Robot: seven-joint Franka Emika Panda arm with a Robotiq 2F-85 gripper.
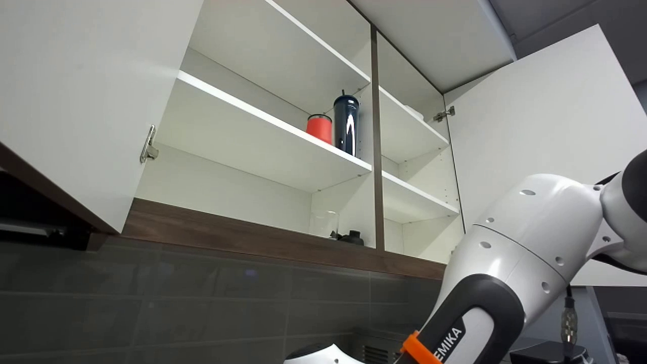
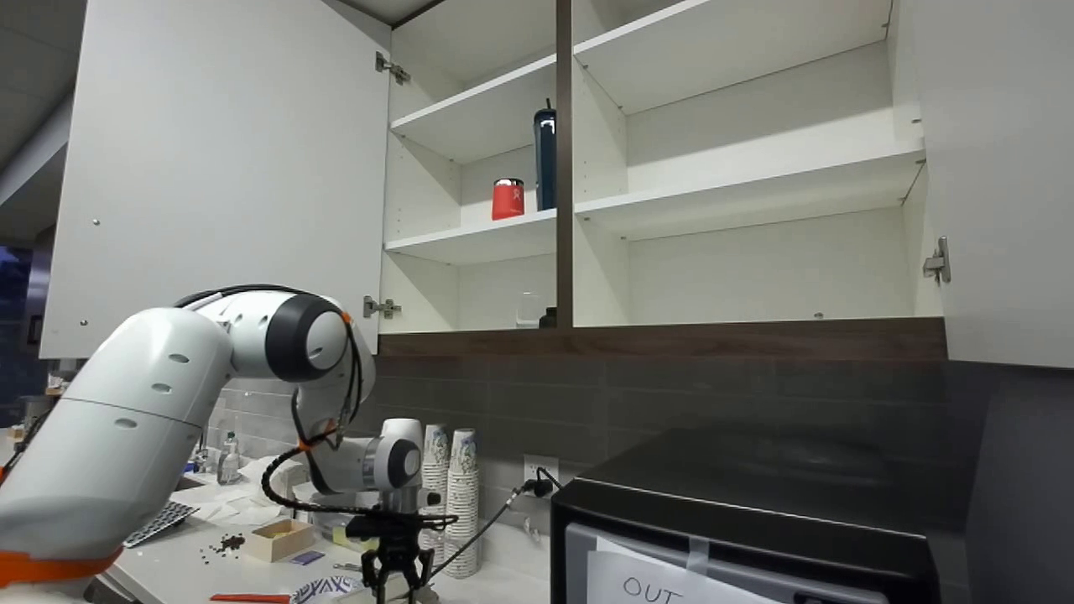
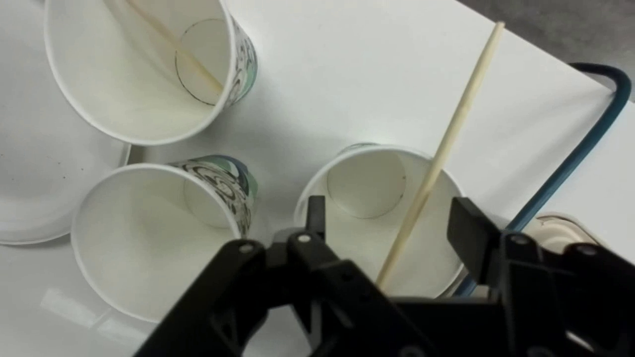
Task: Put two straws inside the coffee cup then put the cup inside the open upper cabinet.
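A printed white cup (image 3: 134, 89) holds one straw (image 3: 174, 42); the cabinet (image 1: 273, 151) stands open.

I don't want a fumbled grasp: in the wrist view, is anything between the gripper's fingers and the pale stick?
Nothing plainly visible: the gripper stands open, the pale stick showing between its fingers. A white cup shows behind; whether its rim intervenes, I can't tell.

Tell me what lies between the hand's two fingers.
In the wrist view, a pale wooden stick slants across the gap of the open hand, with a white paper cup behind it. Whether the stick touches the hand cannot be told.
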